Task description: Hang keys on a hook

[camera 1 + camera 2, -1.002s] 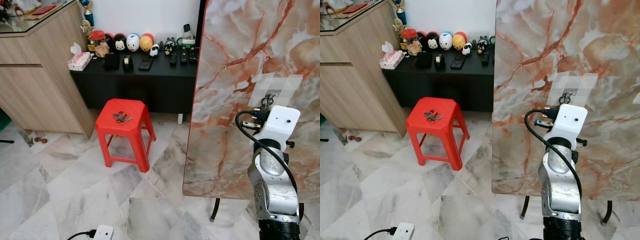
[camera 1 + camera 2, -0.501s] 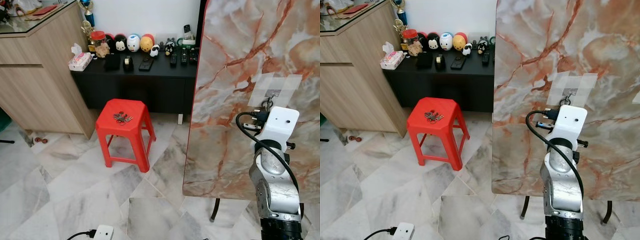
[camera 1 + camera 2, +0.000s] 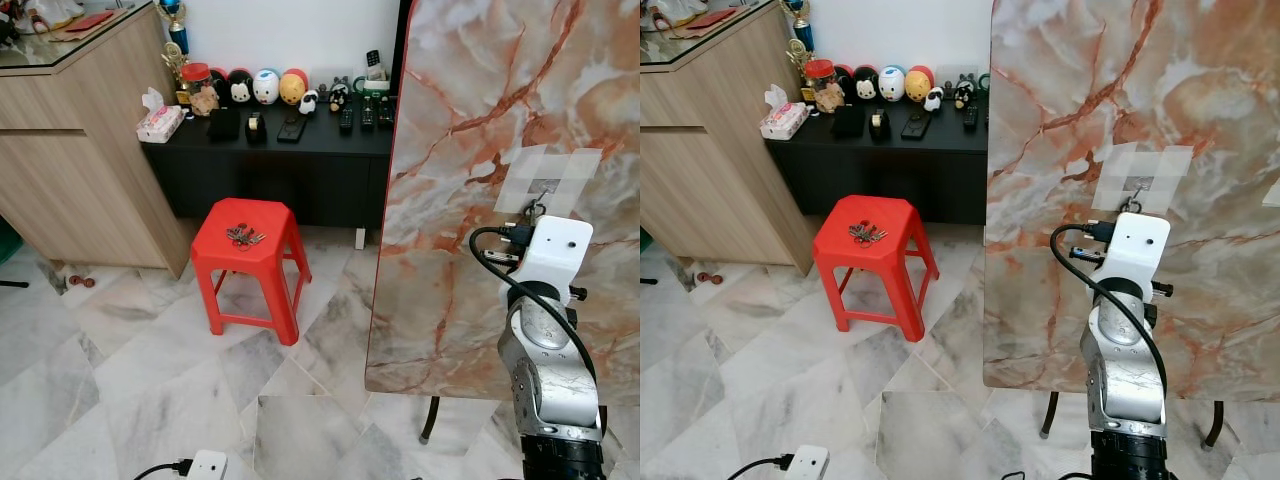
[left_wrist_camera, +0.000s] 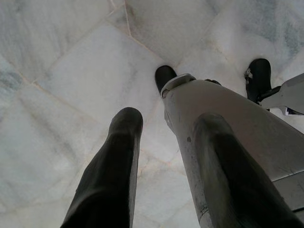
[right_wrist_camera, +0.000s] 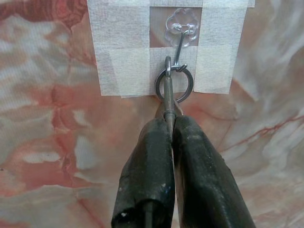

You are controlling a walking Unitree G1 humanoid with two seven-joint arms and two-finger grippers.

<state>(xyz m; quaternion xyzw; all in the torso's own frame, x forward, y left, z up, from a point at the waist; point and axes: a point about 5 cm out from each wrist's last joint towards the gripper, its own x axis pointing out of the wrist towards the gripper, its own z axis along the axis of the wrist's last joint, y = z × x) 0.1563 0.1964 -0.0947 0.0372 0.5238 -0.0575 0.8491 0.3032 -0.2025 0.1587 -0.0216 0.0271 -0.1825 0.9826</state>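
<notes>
The right gripper [image 5: 169,124] is raised against the upright marble-patterned panel [image 3: 450,150], jaws clamped on the keys [image 5: 169,102]. Their metal ring [image 5: 174,83] hangs on the clear plastic hook [image 5: 181,29], which is fixed inside a square of white tape [image 5: 126,45]. More keys [image 3: 243,236] lie on the red plastic stool [image 3: 250,255], with open marble floor [image 3: 130,370] around it. The left gripper [image 4: 166,142] hangs over the floor, jaws apart.

Right claw [image 5: 172,124] slightly lower.

A red stool [image 3: 247,245] on the marble floor [image 3: 120,370] bears keys [image 3: 243,235].
</notes>
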